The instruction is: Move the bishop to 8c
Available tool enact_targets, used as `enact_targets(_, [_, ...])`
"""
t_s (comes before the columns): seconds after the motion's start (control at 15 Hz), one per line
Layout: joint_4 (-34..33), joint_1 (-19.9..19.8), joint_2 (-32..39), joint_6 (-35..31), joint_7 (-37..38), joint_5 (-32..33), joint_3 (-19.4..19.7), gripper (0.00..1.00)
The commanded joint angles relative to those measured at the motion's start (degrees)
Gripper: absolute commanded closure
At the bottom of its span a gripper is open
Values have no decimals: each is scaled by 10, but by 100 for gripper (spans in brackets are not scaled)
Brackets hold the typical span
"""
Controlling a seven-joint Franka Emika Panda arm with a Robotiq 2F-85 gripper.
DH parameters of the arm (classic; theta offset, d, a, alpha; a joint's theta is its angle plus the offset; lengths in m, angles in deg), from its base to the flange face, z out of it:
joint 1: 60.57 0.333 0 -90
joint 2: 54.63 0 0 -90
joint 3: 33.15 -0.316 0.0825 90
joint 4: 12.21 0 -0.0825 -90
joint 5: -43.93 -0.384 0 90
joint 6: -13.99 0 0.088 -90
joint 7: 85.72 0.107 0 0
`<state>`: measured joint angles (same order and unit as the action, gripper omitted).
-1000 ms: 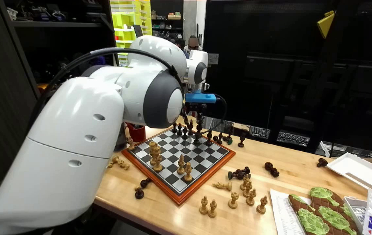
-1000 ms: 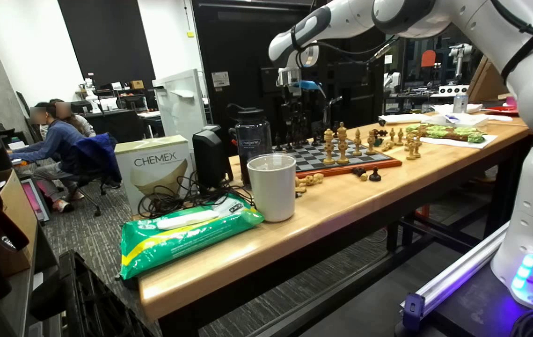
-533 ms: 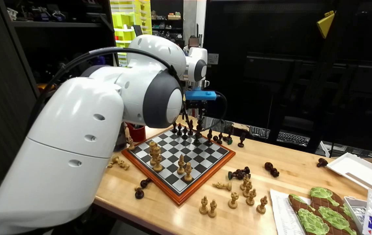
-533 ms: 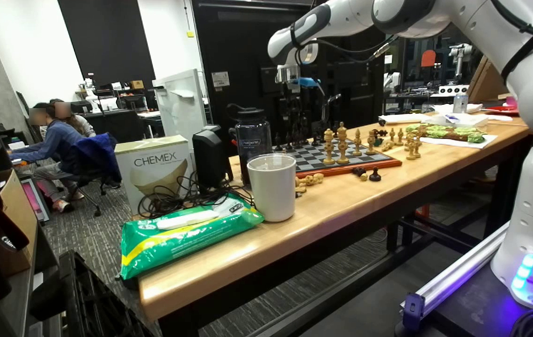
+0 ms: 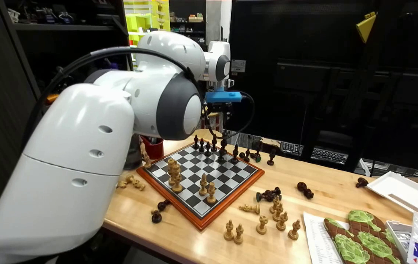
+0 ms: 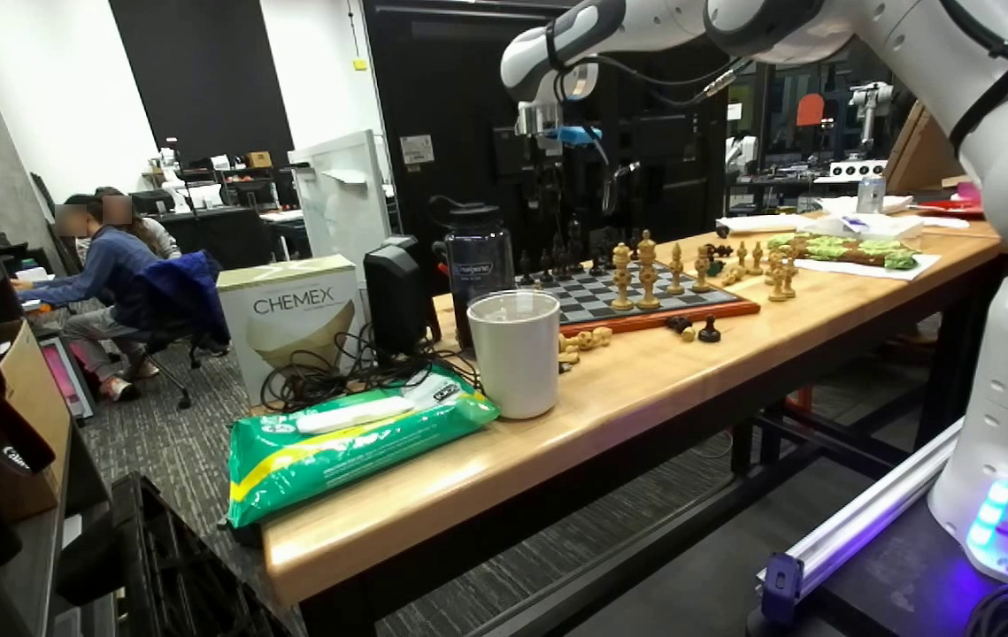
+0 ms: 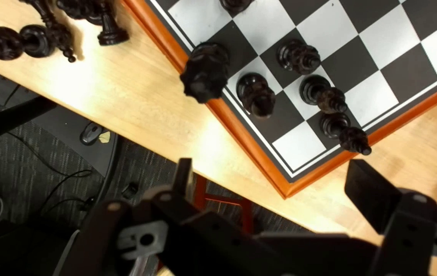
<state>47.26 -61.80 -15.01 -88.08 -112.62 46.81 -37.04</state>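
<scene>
Several dark pieces stand near one corner of the chessboard (image 7: 293,188) in the wrist view. Among them are a crown-topped piece (image 7: 206,73), a round-topped piece (image 7: 256,96) and a slim pointed piece (image 7: 347,134). Which one is the bishop I cannot tell for certain. My gripper (image 7: 270,166) is open above that corner, its fingers wide apart with nothing between them. In both exterior views it hangs over the far dark pieces (image 5: 221,152), clear of their tops. Its dark fingers blend into the black background there.
Light pieces (image 5: 176,181) stand on the board's near side; more stand on the table (image 5: 261,225) beside it. Fallen dark pieces (image 7: 5,42) lie by the board. The table edge passes close under the gripper. A white mug (image 6: 514,354) and a dark bottle (image 6: 479,265) stand to one side of the board.
My gripper has opened wider and risen away from the dark pieces, leaving them standing on the board. The whole arm has lifted slightly.
</scene>
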Motion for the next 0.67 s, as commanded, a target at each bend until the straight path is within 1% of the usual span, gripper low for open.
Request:
enact_targets(0.0, [39,16,-56,13,49,15,11,0])
enact_targets(0.27, [97,33,-117,14,127,26,15,0])
enact_targets(0.6, [229,45,-209,-38,211,30,11,0])
